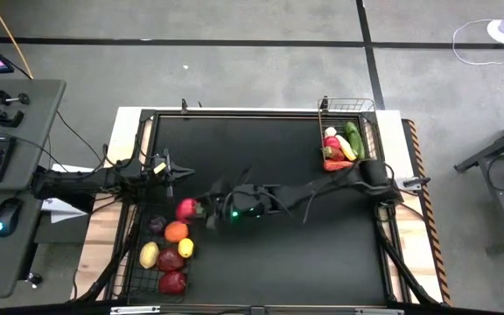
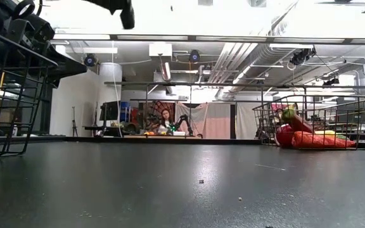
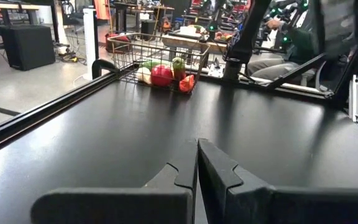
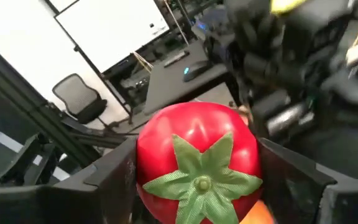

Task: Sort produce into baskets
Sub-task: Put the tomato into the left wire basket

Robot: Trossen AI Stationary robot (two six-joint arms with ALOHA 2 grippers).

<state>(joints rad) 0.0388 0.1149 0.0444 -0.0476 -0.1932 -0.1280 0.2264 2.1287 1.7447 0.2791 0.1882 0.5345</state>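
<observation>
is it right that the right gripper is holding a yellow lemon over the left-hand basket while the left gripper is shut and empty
Not quite. The right gripper is shut on a red tomato with a green star-shaped top, not a yellow lemon; the right wrist view shows it plainly. The rest holds: it hangs by the left-hand basket, and the left gripper is shut and empty.

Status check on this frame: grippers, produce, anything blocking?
Right gripper shut on red tomato, above black basket's edge. Left gripper shut, empty, waiting beside it. Vegetables in metallic basket. Nothing blocking.
</observation>
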